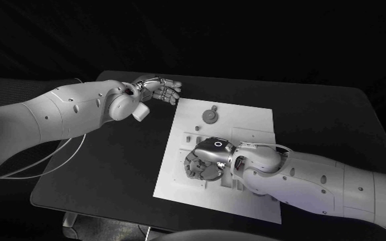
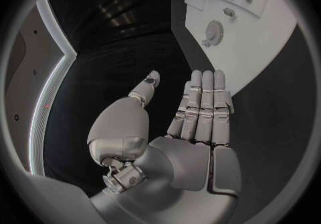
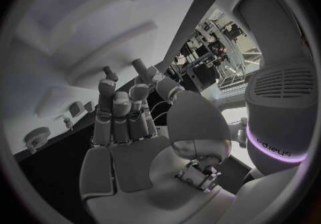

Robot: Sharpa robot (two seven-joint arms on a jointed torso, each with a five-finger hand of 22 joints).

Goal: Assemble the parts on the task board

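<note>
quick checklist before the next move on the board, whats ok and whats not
1. Left robot hand free: ok, flat, fingers straight, holding nothing.
2. Left robot hand off the task board: ok, over the black table beside its far corner.
3. Right robot hand over the board: ok, at its near half.
4. Right robot hand holding a part: cannot tell.
5. Round gear free on the board: ok, nothing touches it.

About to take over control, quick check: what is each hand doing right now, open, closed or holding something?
Left hand: open, fingers straight, holding nothing, over the bare table beside the task board.
Right hand: over the board, fingers curled; no part seen in it.
</note>
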